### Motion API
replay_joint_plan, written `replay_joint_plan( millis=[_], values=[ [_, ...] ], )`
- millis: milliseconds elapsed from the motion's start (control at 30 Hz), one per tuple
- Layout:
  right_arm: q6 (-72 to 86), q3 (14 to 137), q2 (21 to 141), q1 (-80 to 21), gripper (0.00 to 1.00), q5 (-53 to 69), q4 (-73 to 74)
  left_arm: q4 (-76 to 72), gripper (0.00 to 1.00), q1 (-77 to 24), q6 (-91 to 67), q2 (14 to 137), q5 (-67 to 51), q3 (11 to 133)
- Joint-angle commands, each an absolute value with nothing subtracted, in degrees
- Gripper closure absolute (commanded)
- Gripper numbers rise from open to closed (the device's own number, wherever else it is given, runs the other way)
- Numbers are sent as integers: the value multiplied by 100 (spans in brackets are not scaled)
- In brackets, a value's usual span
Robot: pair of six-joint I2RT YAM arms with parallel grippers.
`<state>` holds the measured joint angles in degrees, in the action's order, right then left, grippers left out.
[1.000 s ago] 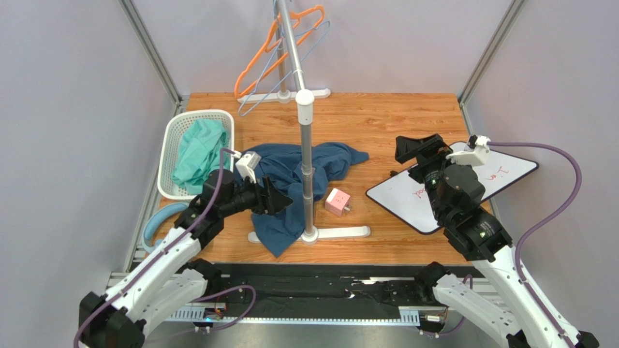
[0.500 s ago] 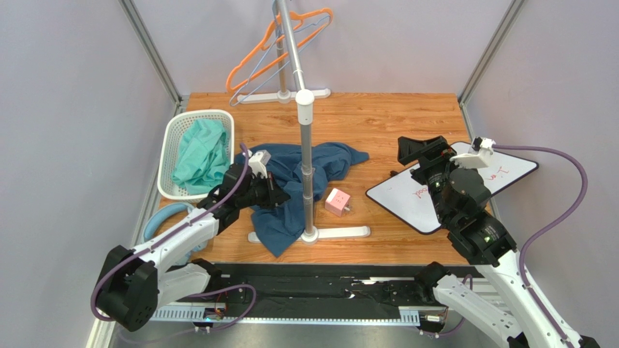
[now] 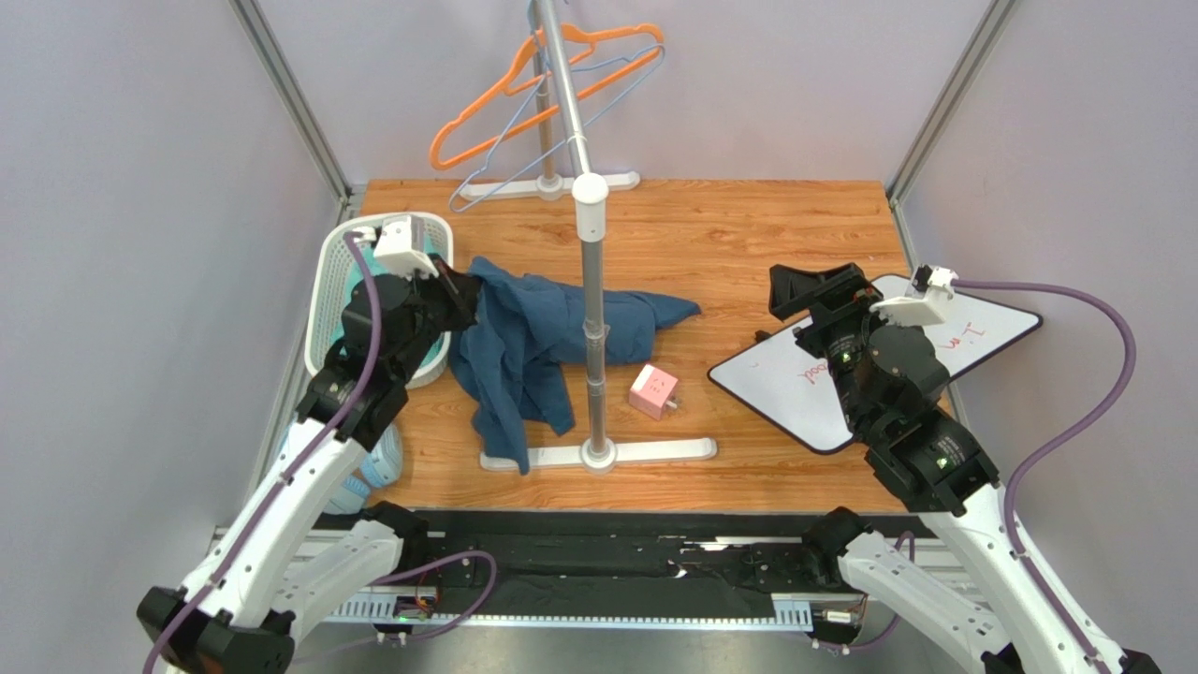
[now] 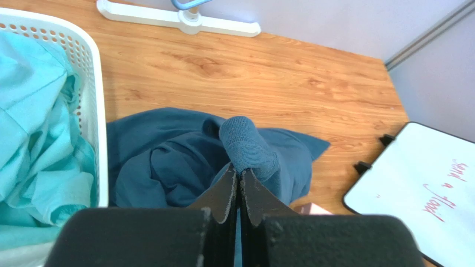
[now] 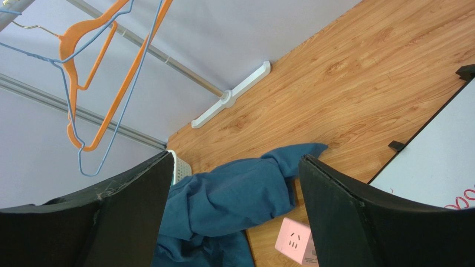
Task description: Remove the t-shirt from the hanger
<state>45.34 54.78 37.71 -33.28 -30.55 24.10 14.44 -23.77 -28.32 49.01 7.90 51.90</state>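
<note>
Left gripper (image 4: 238, 177) clamped on dark-blue t-shirt (image 4: 167, 167) fold, white basket (image 4: 95, 100) to its left; right gripper (image 5: 235, 158) fingers spread apart.

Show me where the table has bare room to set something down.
The table is bare between the rack's rear foot and the whiteboard, and along the near edge right of the front foot. Crowded left to centre: basket, blue t-shirt, pink cube.
</note>
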Motion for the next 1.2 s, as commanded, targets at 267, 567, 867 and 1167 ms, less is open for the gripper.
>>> replay_joint_plan(
  millis=[267, 567, 867, 1167],
  values=[
    [4342, 5449, 3718, -3322, 11, -3190, 2390, 1599, 93, -2180, -2592, 6767, 1161, 5572],
    [4359, 5405, 3832, -3322, 11, -3129, 2356, 1634, 39, -2188, -3295, 5188, 185, 4396],
    [4500, 5221, 4034, -3322, 11, -2927, 2118, 1758, 19, -2504, -4183, 4719, -106, 3683],
    [4430, 5150, 3867, -3314, 12, -2962, 2153, 757, 15, -2856, -4703, 6807, 130, 3981]
  ],
)
